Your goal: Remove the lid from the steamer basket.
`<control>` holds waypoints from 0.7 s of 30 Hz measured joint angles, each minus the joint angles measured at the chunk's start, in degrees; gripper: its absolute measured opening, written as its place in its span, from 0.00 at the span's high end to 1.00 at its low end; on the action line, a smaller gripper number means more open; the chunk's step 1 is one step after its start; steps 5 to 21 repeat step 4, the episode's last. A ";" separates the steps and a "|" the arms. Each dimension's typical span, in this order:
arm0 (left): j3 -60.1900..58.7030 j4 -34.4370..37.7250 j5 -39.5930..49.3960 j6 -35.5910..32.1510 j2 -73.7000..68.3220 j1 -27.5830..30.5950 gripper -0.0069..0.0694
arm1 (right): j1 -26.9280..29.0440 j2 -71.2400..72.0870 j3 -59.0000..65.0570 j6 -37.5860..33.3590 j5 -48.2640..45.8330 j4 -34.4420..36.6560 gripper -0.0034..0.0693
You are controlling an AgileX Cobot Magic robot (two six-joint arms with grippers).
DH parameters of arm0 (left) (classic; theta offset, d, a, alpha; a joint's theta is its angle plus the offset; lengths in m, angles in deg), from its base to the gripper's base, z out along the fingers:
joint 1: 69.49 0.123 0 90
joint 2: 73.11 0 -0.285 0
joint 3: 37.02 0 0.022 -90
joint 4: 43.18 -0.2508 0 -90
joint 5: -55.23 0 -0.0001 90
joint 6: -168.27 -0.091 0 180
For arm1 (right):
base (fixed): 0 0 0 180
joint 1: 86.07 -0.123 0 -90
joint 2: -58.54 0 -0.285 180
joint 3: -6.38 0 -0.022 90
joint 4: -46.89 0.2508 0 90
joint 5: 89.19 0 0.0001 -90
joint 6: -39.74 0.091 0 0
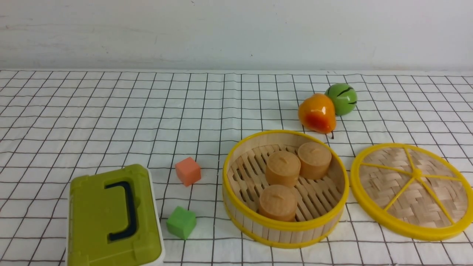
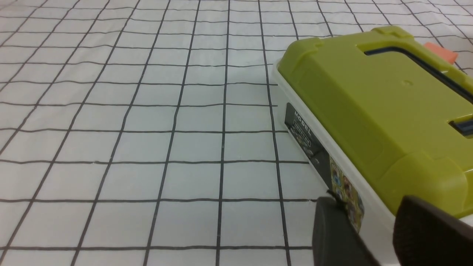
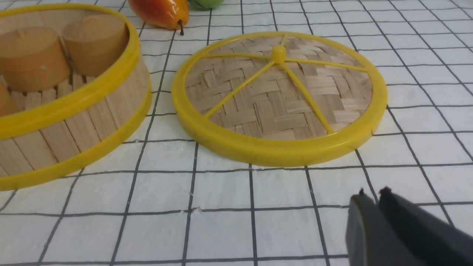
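Woven bamboo, the lid [image 1: 413, 190] lies flat at the front view's lower right beside the open steamer basket [image 1: 284, 188], and I judge it light, stiff, best pinched by its rim, with my right gripper [image 3: 371, 195] closed and empty, left gripper [image 2: 369, 218] parted.

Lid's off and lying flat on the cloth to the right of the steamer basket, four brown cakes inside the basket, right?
Not quite: the steamer basket holds three brown cakes, not four, as the front view shows. The rest stands: the lid lies flat on the cloth to the basket's right.
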 joint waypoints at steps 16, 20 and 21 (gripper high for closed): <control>0.00 0.00 0.00 0.00 0.00 0.00 0.60 | 0.00 0.00 0.00 0.00 0.00 0.00 0.87; 0.00 0.00 0.00 0.00 0.00 0.00 0.60 | 0.00 0.00 0.00 0.00 0.00 0.00 0.87; 0.00 0.00 0.00 0.00 0.00 0.00 0.60 | 0.00 0.00 0.00 0.00 0.00 0.00 0.87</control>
